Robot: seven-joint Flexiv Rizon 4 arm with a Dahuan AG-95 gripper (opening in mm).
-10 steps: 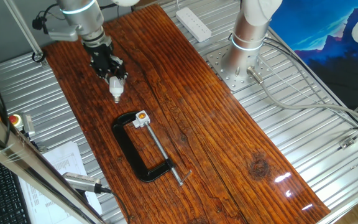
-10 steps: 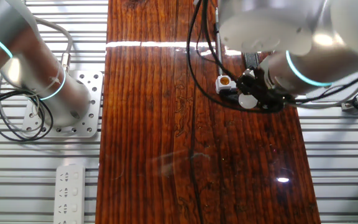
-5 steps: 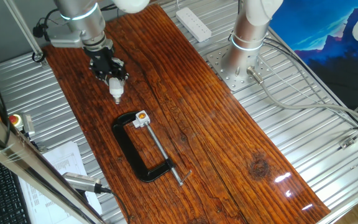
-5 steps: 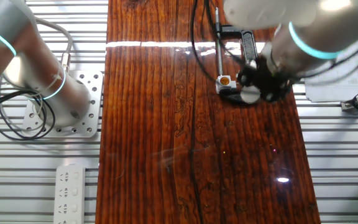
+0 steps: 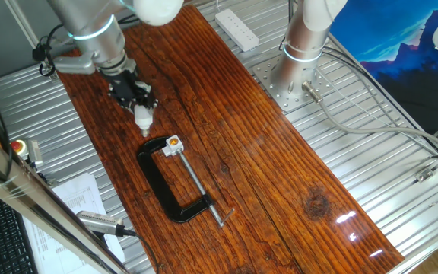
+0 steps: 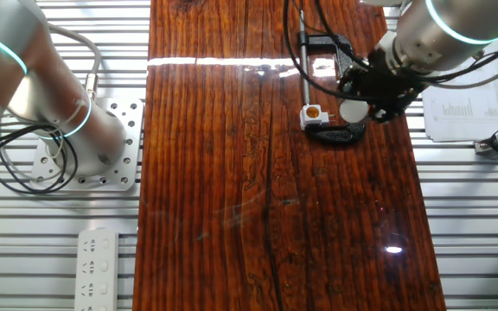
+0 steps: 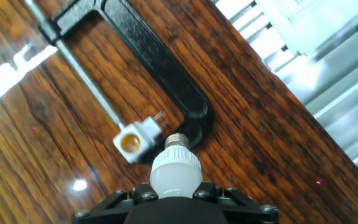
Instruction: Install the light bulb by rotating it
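Hand view shows the light bulb [image 7: 176, 171] clamped in the pincer [image 7: 176, 202], frosted dome seated back between the fingers, silvery screw base pointing forward and free. Pincer is closed on the dome, base clear of the pads. Just ahead of the tip and a little to one side sits the socket block [image 7: 134, 141] with its orange centre, held in a black clamp [image 7: 166, 74] on the wooden table [image 7: 253, 143]; bulb base looks near the socket but not in it, contact can't be confirmed.

Fixed views: pincer [image 5: 141, 103] hangs over the clamp's top end, bulb [image 5: 142, 116] pointing down toward the socket [image 5: 173, 144]; from the other side the bulb [image 6: 353, 111] sits just beside the socket [image 6: 313, 113].

Handling guess: bulb is light, smooth and slippery, thin shell likely fragile, so squeeze gently. Best hold is the dome's widest part as now, leaving threads bare for turning. Socket is clamped, so it should resist the twist
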